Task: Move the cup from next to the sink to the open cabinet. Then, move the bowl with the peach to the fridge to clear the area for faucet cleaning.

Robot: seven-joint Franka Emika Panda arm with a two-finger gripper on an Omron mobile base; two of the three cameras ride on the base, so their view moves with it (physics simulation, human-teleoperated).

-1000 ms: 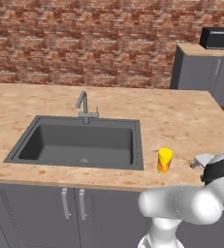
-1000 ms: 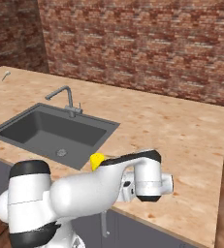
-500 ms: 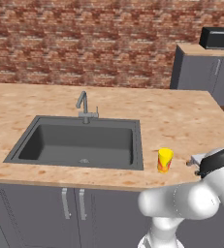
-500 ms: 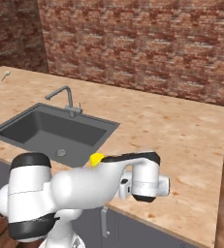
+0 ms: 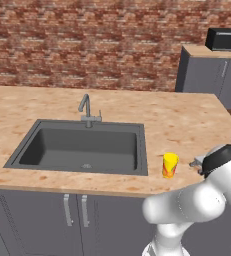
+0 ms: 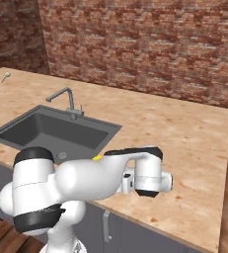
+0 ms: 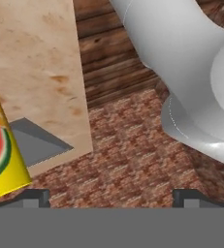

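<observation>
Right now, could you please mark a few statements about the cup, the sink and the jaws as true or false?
1. The cup stands upright on the counter, to the right of the sink in the left base view. True.
2. The cup lies inside the sink basin. False: it stands on the counter outside the sink's rim.
3. The jaws are closed around the cup. False: they stand wide apart, and in the hand view the cup sits off to the left edge, not between them.
4. The faucet rises at the back edge of the sink. True.
5. The cup is blue. False: it is yellow with a red and green mark.
</observation>
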